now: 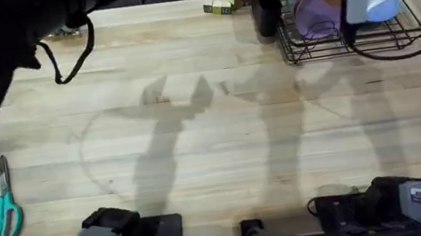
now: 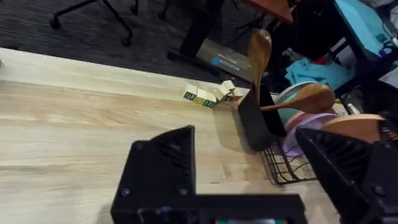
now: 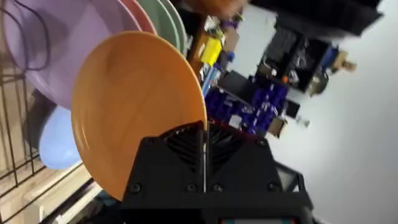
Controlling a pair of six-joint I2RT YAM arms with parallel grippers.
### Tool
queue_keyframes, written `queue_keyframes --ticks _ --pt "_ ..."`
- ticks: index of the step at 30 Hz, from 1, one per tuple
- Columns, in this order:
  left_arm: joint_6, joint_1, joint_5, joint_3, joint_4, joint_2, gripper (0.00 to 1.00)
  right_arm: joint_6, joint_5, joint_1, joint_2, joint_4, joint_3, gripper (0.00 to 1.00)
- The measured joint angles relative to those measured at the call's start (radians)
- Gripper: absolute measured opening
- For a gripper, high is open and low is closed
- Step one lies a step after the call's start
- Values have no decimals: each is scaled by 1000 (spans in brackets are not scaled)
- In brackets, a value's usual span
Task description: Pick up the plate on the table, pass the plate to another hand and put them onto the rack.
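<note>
Holding the round glossy orange-tan plate [image 3: 134,106] on edge, the right gripper [image 3: 204,146] is clamped on its rim above the black wire dish rack [image 1: 363,37], beside a lilac plate [image 3: 59,46]. This looks like the final placing step; next the rim must drop into a free slot. The left gripper [image 2: 249,180] hangs apart, fingers spread.

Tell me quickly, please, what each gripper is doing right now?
Left gripper: open, holding nothing.
Right gripper: shut on the orange plate, above the rack.
</note>
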Motion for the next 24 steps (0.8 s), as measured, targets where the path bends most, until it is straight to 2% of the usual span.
queue_keyframes --ticks 7,24 --pt "0 0 0 0 0 0 993 -36 3 43 48 -1 0 26" --pt "0 0 0 0 0 0 993 -82 14 52 138 -53 0 28"
